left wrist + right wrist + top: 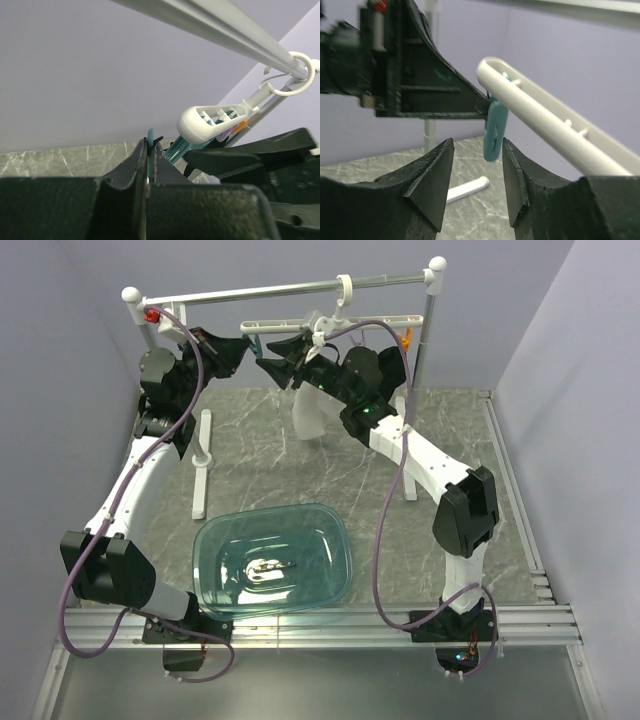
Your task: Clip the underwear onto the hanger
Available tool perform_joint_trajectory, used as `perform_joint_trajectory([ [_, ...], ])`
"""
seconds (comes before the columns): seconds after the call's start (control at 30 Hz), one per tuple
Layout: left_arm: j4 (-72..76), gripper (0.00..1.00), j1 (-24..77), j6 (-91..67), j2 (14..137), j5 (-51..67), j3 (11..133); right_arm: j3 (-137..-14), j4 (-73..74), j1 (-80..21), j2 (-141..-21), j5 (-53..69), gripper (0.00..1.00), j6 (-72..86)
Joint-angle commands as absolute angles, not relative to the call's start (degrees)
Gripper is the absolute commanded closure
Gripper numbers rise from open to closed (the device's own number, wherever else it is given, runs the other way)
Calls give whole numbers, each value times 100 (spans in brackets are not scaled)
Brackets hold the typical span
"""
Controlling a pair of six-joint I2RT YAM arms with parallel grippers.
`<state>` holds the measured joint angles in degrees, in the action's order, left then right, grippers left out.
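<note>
The white hanger (pixel 335 324) hangs by its hook from the grey rail. My left gripper (pixel 246 348) is at the bar's left end, shut on a teal peg (pixel 149 139), with the rounded bar end (pixel 207 120) just beyond it. My right gripper (pixel 270 362) is open right beside it. In the right wrist view the teal peg (pixel 495 129) hangs from the bar (pixel 545 115) between and just past my open fingertips, touching neither. The white underwear (pixel 310 418) hangs below the bar behind the right gripper, its top hidden. An orange peg (pixel 406 337) sits at the right end.
The grey rail (pixel 290 290) stands on two white posts with flat feet (pixel 202 475) on the marbled table. A teal transparent basin (pixel 215 550) with a small object inside sits at the front centre. Purple walls close in on the left, back and right.
</note>
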<state>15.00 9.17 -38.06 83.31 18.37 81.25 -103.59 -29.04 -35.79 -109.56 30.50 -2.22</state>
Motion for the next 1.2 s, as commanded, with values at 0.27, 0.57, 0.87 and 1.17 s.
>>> perform_joint_trajectory([
  [0.27, 1916, 100, 958, -4307, 7989, 2347, 8025, -10573, -2971, -3665, -10977, 2654, 49, -334],
  [0.57, 2004, 100, 958, -4500, 7954, 2382, 7954, -10582, -2918, -3718, -11030, 2593, 52, -395],
  [0.87, 2127, 100, 958, -4702, 7954, 2434, 7910, -10495, -2821, -3726, -11021, 2628, 56, -554],
  [1.17, 2338, 89, 958, -4825, 7831, 2558, 7682, -10600, -2654, -3727, -11057, 2531, 93, -545],
])
